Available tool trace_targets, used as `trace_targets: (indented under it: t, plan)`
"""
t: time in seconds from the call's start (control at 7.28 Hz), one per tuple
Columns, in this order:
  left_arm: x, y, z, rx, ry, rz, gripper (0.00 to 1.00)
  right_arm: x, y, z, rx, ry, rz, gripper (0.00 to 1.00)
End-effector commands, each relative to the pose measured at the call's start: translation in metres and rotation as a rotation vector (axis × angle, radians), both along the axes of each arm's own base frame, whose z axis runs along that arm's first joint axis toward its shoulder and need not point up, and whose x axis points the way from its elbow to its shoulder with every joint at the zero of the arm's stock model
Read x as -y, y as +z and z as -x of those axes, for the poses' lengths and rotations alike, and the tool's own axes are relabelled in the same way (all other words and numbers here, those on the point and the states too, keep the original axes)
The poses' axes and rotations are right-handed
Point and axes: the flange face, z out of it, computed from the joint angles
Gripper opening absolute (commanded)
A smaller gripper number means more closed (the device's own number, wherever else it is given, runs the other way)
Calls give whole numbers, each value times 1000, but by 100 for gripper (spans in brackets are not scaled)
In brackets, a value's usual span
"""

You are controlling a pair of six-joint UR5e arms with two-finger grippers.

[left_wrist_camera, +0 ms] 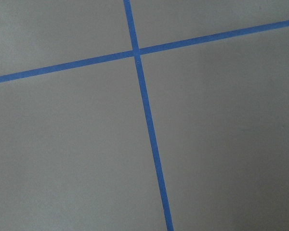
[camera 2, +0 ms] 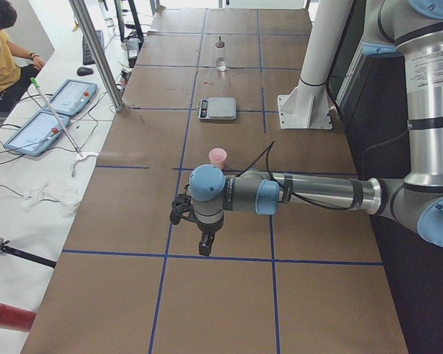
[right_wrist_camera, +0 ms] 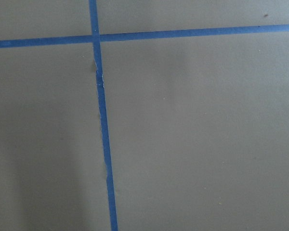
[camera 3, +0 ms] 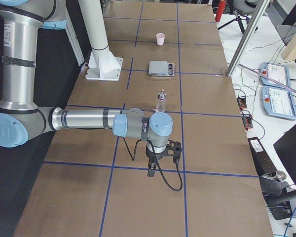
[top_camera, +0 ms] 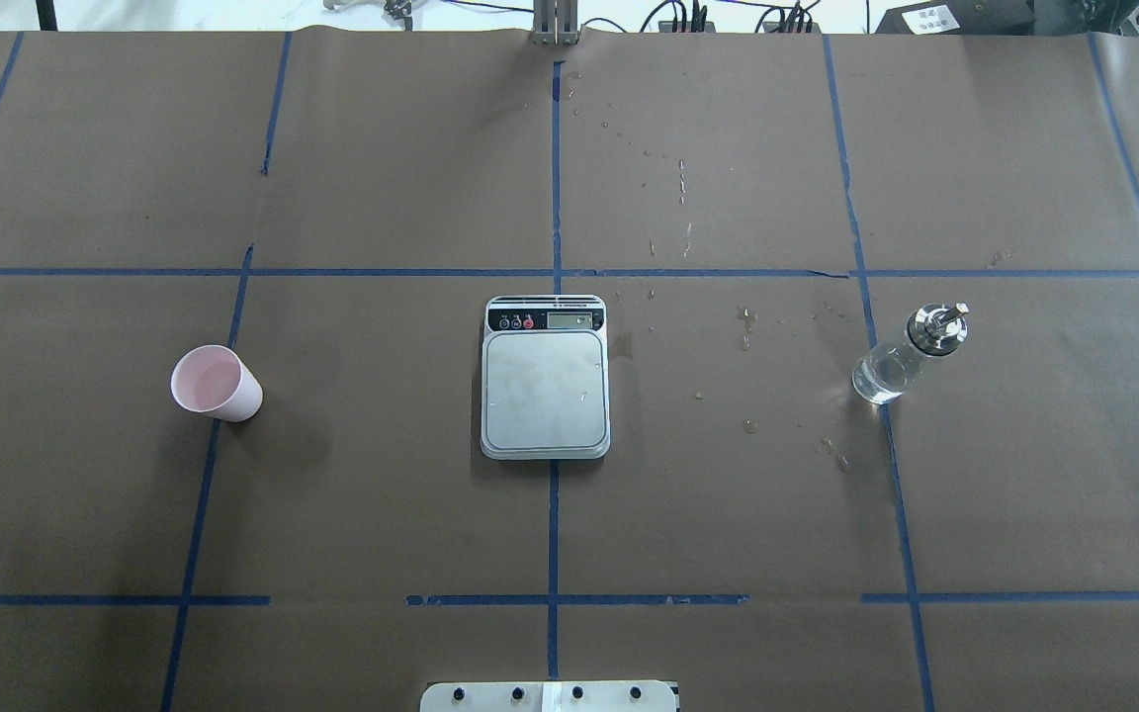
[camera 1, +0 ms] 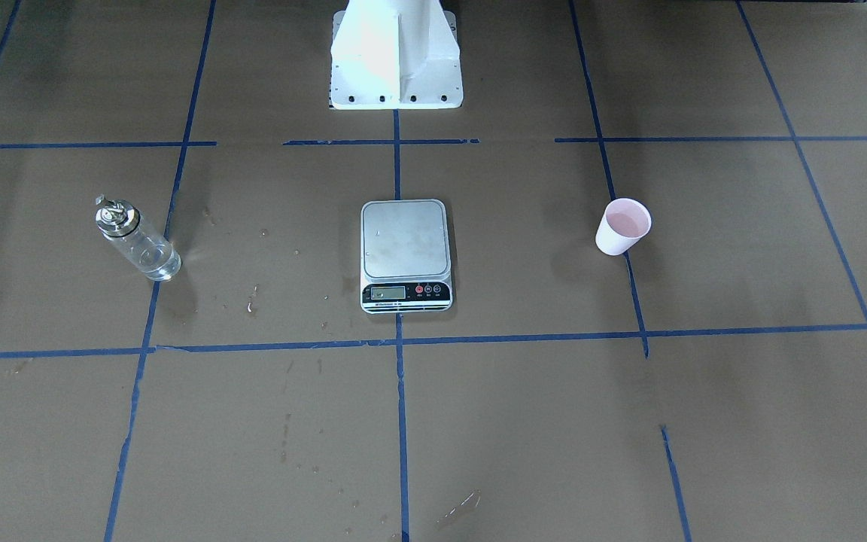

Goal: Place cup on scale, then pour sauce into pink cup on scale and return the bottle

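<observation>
The pink cup (camera 1: 623,226) stands upright on the brown table (top_camera: 382,178), on the robot's left side (top_camera: 216,385), apart from the scale. The scale (camera 1: 406,252) lies in the middle (top_camera: 545,381), its steel platform bare. The glass bottle (camera 1: 138,245) with its silver spout cap stands upright on the robot's right side (top_camera: 904,361). The left gripper (camera 2: 204,247) hangs over the table short of the cup (camera 2: 218,157). The right gripper (camera 3: 150,170) hangs short of the bottle (camera 3: 161,101). I cannot tell whether either is open or shut. Both wrist views show only table and tape.
Blue tape lines cross the table. Small droplets (top_camera: 747,341) mark the paper between scale and bottle. The white robot base (camera 1: 396,60) stands behind the scale. An operator (camera 2: 0,51) and teach pendants (camera 2: 59,99) are beyond the far table edge.
</observation>
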Motion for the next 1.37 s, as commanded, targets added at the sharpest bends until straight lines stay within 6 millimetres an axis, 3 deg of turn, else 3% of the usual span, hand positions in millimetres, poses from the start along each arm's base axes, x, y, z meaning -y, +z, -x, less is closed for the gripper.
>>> trace_targets:
  t: [0.0,0.41,0.69,0.82,1.1,1.24]
  plan:
    - [1,-2,0,-4,1,-6,100,2,-3,1,2,-4,-19,100]
    - [4,-4,-1,5,11,-26,100,5,-20,15,6,-28,-48,100]
    - [9,-12,-2,-10,11,-128,100,12,-48,24,37,-37,-98,100]
    - [12,-5,-3,-14,10,-162,100,16,-65,42,73,-74,-129,100]
    - [24,-36,-8,-69,24,-280,100,74,-145,60,95,-103,-295,100]
    - [67,-87,-10,-72,24,-493,100,81,-161,64,102,-108,-325,100]
